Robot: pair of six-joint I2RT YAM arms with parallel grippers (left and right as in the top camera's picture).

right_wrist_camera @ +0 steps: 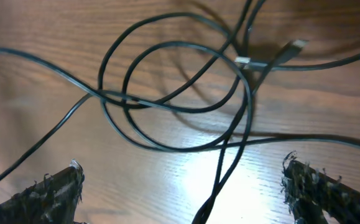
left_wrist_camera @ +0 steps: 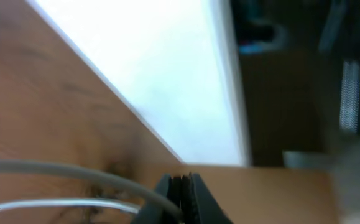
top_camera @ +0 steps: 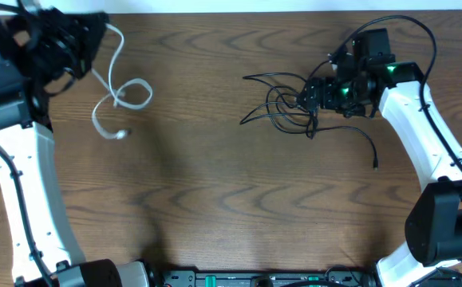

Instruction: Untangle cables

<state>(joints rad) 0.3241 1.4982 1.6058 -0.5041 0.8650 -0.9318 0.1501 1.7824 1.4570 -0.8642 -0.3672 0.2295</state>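
The thin white cable [top_camera: 124, 94] hangs looped in the air at the far left, its plug end hanging free. My left gripper [top_camera: 99, 30] is shut on its upper end, and in the left wrist view the white cable [left_wrist_camera: 55, 169] runs into the closed jaws of the left gripper [left_wrist_camera: 181, 198]. The black cables [top_camera: 277, 102] lie in a tangle of loops right of centre. My right gripper [top_camera: 309, 102] hovers at the tangle's right side. In the right wrist view the right gripper [right_wrist_camera: 183, 186] stands wide open, with two twisted strands of the black cables [right_wrist_camera: 224, 168] passing between its fingers, not gripped.
One black strand trails off toward a plug [top_camera: 374, 164] at the right. A small plug end [right_wrist_camera: 291, 48] shows near the top of the tangle. The table's far edge [left_wrist_camera: 161, 140] lies close to the left gripper. Both arm bases stand at the near edge.
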